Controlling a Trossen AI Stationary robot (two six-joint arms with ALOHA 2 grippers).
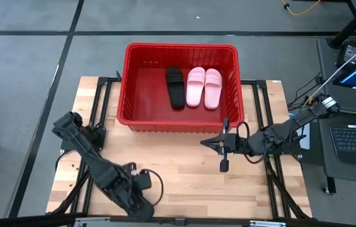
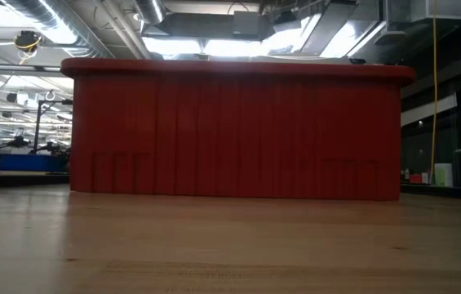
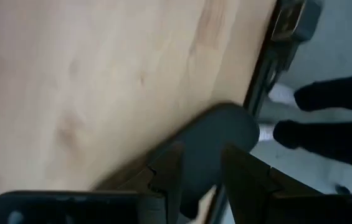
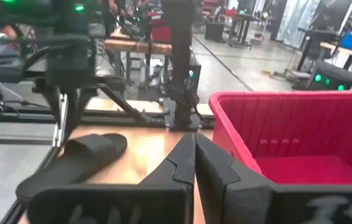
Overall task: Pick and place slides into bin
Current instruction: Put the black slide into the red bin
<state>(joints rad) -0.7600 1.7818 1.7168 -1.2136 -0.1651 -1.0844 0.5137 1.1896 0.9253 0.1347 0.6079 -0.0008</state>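
Three slides in bin [image 1: 181, 50]: pink pair [image 1: 203, 86], one black [image 1: 175, 87]; last black slide [image 4: 76, 160] on table under left gripper [image 3: 202, 167], fingers part open (near table's front edge); right gripper [image 1: 224, 144] idle beside bin, fingers pressed together

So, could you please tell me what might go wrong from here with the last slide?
The last black slide lies near the edge of the table at the left end effector. A poor grip could knock it to the floor, where a person's feet show. The right end effector, shut, waits by the near right corner of the bin, so a carry across may clip that arm.
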